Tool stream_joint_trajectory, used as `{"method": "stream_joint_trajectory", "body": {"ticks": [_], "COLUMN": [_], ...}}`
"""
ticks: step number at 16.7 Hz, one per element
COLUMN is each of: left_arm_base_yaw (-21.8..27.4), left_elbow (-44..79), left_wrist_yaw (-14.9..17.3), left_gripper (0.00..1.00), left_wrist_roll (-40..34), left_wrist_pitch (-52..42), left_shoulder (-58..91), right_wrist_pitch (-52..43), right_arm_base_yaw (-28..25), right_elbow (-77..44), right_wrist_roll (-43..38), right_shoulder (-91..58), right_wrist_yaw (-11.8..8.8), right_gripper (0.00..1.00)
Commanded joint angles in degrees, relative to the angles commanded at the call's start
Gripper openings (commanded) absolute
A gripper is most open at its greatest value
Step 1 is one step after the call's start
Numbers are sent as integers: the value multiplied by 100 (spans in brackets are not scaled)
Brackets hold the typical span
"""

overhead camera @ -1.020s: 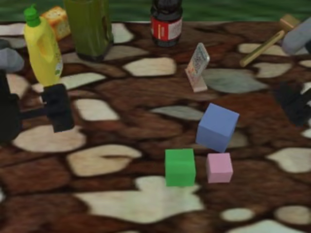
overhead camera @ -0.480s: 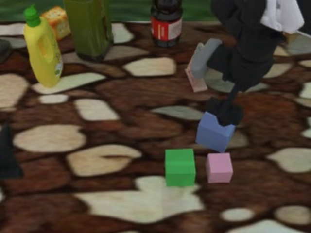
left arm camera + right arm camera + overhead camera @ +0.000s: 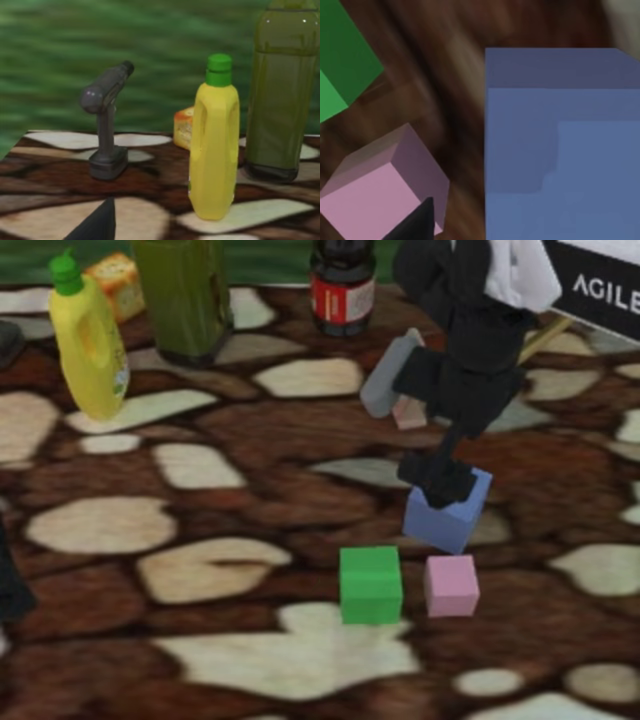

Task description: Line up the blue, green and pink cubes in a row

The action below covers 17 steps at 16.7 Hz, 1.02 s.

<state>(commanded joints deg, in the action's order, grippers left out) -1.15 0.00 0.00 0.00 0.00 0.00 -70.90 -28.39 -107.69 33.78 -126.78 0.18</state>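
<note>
The AgileX right arm reaches down from the table's far right, its gripper (image 3: 437, 480) pointing downward at mid-table; the left arm sits parked at the left edge.

Cubes (image 3: 371, 584): three. Bottles (image 3: 88, 338): three.

Blue cube (image 3: 447, 520), green cube (image 3: 370, 585) & pink cube (image 3: 451, 586) are all showing flat matt faces, no shine. Bench (image 3: 250, 640) is looking like a patchy stone/wood print, dull finish. Yellow bottle (image 3: 88, 335) is reading as smooth plastic w/ soft sheen; tall green bottle (image 3: 285, 90) is looking glossy, translucent. Grey drill (image 3: 105, 125) is giving off a slight shine. Right pincer (image 3: 440, 480) is appearing matt black.
</note>
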Motion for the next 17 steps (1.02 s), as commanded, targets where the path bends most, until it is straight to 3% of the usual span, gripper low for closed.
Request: {"method": "stream_joint_trajectory", "body": {"ticks": [5,12,16,17], "left_arm_base_yaw": [0,0,0,0], "left_elbow": [0,0,0,0], "left_wrist_yaw": [0,0,0,0], "left_gripper": [100,100,100,100], "left_wrist_roll": [0,0,0,0], "left_wrist_pitch": [0,0,0,0], "left_shoulder": [0,0,0,0], "right_wrist_pitch": [235,1693,1747,1747], "right_arm_base_yaw": [10,-8,-9,-9], "right_elbow": [185,1175,1219,1219], "right_wrist_roll": [5,-15,-16,-16], "right_shoulder": [-68,-505,-527,-527], "right_wrist_yaw": [1,5,5,5], "right_gripper": [100,100,100,92]}}
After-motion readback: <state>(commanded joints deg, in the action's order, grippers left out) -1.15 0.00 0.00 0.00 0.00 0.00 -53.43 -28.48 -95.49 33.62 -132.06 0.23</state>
